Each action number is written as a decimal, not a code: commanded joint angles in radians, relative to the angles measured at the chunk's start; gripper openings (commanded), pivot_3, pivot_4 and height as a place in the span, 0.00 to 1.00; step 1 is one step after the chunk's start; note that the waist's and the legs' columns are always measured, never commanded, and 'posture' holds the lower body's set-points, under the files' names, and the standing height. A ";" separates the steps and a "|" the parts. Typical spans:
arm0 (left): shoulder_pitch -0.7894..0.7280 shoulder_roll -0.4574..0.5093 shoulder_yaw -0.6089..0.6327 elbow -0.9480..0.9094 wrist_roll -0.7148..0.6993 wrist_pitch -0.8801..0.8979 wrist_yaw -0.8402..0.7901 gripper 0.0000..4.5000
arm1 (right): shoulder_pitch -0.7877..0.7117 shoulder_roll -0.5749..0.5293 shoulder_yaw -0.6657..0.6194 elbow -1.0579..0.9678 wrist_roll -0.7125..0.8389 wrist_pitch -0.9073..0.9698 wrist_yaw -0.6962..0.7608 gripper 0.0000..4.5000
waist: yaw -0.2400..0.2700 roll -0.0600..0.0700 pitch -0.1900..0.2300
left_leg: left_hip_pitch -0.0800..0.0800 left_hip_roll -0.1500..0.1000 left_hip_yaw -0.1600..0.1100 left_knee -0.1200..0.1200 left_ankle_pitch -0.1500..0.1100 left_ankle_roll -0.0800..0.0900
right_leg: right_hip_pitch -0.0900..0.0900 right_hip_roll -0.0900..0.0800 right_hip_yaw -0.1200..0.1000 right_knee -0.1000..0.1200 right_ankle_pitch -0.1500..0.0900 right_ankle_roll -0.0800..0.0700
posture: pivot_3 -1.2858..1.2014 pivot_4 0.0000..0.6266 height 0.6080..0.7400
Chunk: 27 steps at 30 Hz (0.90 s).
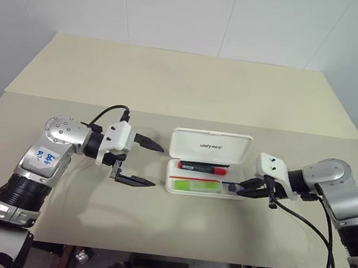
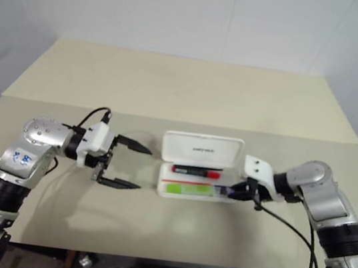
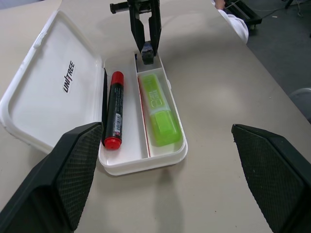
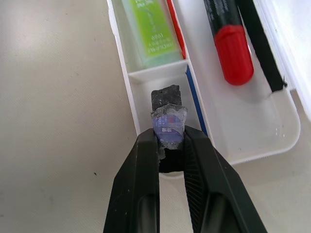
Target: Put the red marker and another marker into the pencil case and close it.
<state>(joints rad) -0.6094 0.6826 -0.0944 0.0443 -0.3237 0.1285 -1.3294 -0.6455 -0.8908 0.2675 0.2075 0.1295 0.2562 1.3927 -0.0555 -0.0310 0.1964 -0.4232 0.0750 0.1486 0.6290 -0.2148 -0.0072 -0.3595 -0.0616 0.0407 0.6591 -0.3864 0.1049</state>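
The pencil case lies open mid-table, its white lid tipped back. In its rear compartment rests the red marker, black-barrelled with red ends. The lime-green marker fills the front compartment. My right gripper reaches in from the right, shut on a small dark grey piece with a blue label, held inside the little end compartment. To the left of the case my left gripper stands open and apart from it, its fingers empty.
The case sits on a beige table whose front edge runs close below both arms. A second beige surface adjoins it behind, ending at a white wall. Black cables hang from the right wrist.
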 commanded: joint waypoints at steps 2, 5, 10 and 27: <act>-0.009 0.011 0.024 -0.025 -0.016 -0.007 0.003 1.00 | -0.012 0.011 -0.007 0.055 -0.042 -0.081 -0.007 0.08 | 0.000 0.000 0.000 | 0.000 0.000 0.000 0.000 0.000 0.000 | 0.000 0.000 0.000 0.000 0.000 0.000 | 0.52 0.24 1.00; -0.010 0.012 0.025 -0.023 -0.015 -0.009 0.002 1.00 | -0.026 0.024 -0.011 0.071 -0.044 -0.094 -0.006 0.31 | 0.000 0.000 0.000 | 0.000 0.000 0.000 0.001 0.000 0.000 | 0.000 0.000 0.000 0.000 0.000 0.000 | 0.52 0.24 1.00; -0.011 0.014 0.027 -0.021 -0.014 -0.011 0.002 1.00 | -0.046 0.035 -0.020 0.083 -0.045 -0.106 -0.003 0.66 | -0.002 0.000 0.000 | 0.001 0.000 0.000 0.002 0.000 0.000 | 0.001 0.000 0.000 0.002 0.000 0.000 | 0.52 0.24 1.00; -0.041 0.003 0.026 0.028 -0.006 -0.038 0.001 1.00 | 0.040 -0.012 -0.189 -0.074 0.107 -0.046 -0.006 0.99 | 0.001 0.000 0.000 | 0.001 0.002 0.000 0.002 0.000 -0.002 | 0.001 0.001 -0.001 0.001 -0.001 -0.001 | 0.52 0.24 1.00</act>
<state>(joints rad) -0.6258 0.6820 -0.0907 0.0659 -0.3231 0.1077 -1.3314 -0.6188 -0.8834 0.1459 0.1826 0.1917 0.1976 1.4049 -0.0545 -0.0311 0.1963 -0.4226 0.0769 0.1483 0.6305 -0.2153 -0.0088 -0.3588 -0.0611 0.0401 0.6604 -0.3869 0.1039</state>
